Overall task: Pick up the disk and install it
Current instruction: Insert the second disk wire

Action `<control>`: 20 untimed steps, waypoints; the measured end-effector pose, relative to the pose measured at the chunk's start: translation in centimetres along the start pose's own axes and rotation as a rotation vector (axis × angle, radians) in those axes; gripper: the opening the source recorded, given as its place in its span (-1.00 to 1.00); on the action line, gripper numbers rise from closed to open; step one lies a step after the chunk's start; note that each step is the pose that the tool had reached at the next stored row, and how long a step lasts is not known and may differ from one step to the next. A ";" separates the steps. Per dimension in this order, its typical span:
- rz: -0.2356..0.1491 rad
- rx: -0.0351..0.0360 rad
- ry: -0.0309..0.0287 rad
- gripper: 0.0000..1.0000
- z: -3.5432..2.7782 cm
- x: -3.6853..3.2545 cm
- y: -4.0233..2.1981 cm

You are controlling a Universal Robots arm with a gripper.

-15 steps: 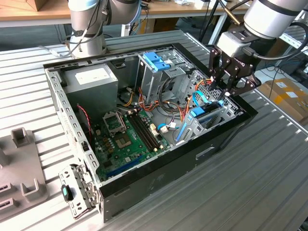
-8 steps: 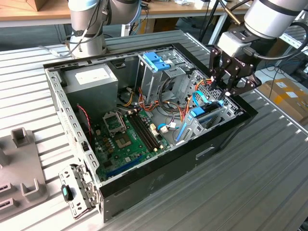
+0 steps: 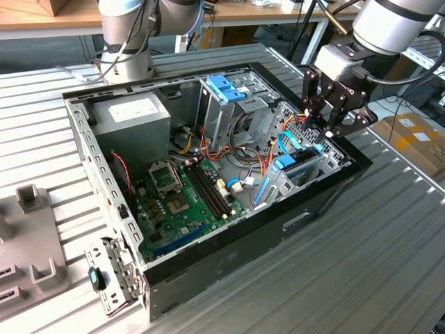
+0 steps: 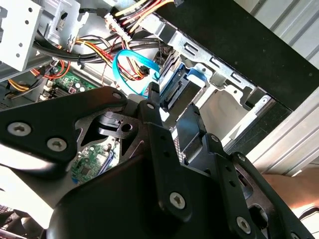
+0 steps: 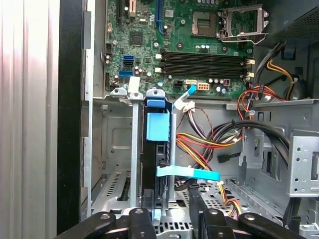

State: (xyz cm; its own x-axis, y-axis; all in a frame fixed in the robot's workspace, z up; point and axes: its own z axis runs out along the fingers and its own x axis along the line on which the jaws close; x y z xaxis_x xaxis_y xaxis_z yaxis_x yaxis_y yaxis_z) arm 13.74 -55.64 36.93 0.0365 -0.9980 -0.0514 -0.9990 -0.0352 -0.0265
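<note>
Ribbed metal table [image 3: 389, 264], wooden workbench [image 3: 42, 24], cardboard box [image 3: 417, 139]

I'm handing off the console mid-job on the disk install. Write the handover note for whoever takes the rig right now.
Gripper: jaws open and holding nothing. It hovers just over the drive bay, at the side of the case towards the exterior view's right.
Disk: it stands on edge in a slot of that bay, in line with the jaws in the first wrist view.
Done: pick-up and placing into the bay, judging by where it sits.
Left: full seating cannot be confirmed from these views. A light-blue cable runs close beside the disk.
</note>
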 end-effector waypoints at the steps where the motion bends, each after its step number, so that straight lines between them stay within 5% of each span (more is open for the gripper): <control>1: -0.001 -0.0001 0.0000 -0.16 0.00 -0.06 -0.04; 20: -0.030 -0.0016 -0.0007 -0.16 0.05 -0.76 -0.56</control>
State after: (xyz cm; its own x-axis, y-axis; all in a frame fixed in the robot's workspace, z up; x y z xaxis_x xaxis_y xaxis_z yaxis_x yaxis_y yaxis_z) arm 14.27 -54.86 36.93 0.0666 -0.9965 -0.0513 -0.9975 -0.0653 -0.0264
